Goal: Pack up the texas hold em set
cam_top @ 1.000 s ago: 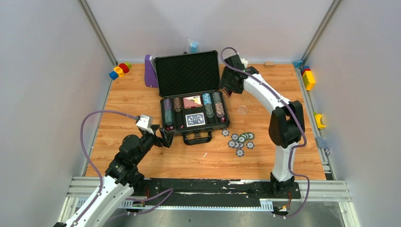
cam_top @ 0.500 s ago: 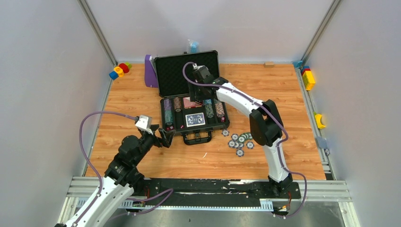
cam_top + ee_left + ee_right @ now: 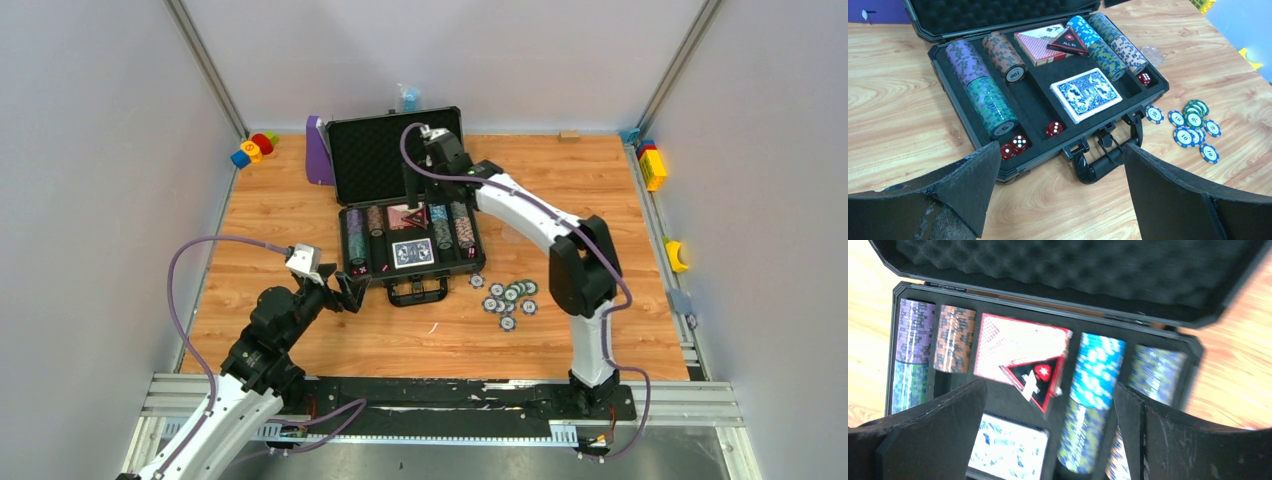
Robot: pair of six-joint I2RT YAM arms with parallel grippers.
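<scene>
Sitting open at the back-centre of the wooden surface [image 3: 290,230], the dark grey briefcase [image 3: 380,160] has its foam lid upright and its handle [image 3: 1088,175] facing the arms. The right arm [image 3: 530,210] reaches in from the rt side & covers the lid's rt edge in the top view. The right end effector [image 3: 1048,390] hangs over the tray's back half, fingers wide apart, nothing btwn them. Its wrist view is blurred, so chip markings can't be read, & the fingers cut off the tray's front. The left end effector [image 3: 1060,150] hovers by the case's front-left corner, also spread & empty; the lid's top is cropped in that view.

A purple stand [image 3: 318,150] leans just left of the lid. Toy blocks [image 3: 252,148] sit in the far-left corner, more along the rt rail.

In the tray are chip rows [image 3: 980,82] left & rt, a red deck [image 3: 1035,45] at the back and a blue deck [image 3: 1086,94] in front. Loose chips [image 3: 510,297] lie scattered on the surface rt of the handle. A triangular ALL IN button [image 3: 1068,40] rests tilted on the red deck's rt corner. Red dice [image 3: 1015,145] fill the front slots. A clear round thing [image 3: 1151,54] lies on the surface rt of the case, mostly visible.

Vs 1 s ago, the right arm has swung from beside the lid's rt edge to over the tray. The left arm & loose chips are unchanged.
</scene>
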